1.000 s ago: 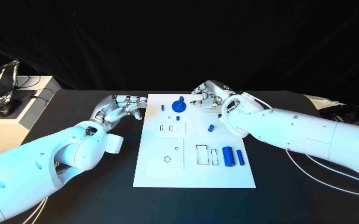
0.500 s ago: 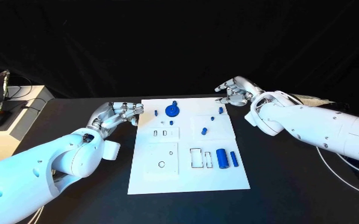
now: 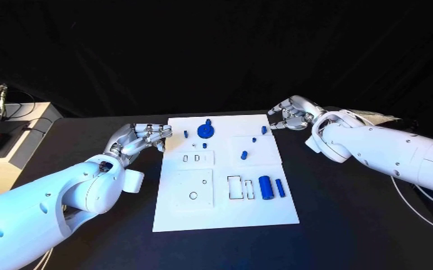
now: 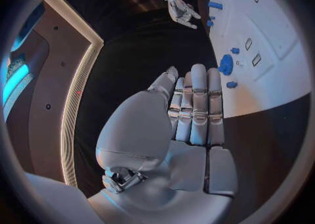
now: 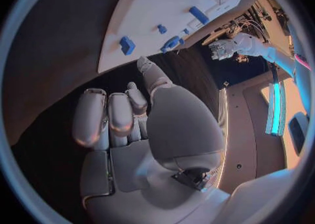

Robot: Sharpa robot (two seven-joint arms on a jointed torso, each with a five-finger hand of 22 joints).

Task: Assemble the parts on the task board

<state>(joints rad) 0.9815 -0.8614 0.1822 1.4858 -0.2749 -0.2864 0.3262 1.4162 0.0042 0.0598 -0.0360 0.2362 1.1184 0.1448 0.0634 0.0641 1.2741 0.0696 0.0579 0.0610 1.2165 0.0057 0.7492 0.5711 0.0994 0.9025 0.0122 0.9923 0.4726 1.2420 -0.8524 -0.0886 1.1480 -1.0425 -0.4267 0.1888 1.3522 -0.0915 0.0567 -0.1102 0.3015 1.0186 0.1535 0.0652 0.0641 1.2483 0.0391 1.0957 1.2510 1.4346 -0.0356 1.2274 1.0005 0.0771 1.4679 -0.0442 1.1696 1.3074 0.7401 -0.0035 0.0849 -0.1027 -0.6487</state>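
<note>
Lying flat mid-table, task board (image 3: pixel 226 214) runs its long axis away from robot; blue parts (image 3: pixel 263 187) sit on it, both cylinders lengthwise w/ board. Left hand (image 3: pixel 144 137) beside board's left edge, fingers straight, side by side, holding nothing. Right hand (image 3: pixel 293 115) off far right corner, fingers curled in, empty.

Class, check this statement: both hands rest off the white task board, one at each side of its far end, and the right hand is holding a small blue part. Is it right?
Not quite. The right hand holds nothing: the right wrist view shows its fingers bare, curled over the black table. The rest stands: in the head view both hands sit off the task board, the left hand at the opposite side of its far end.
</note>
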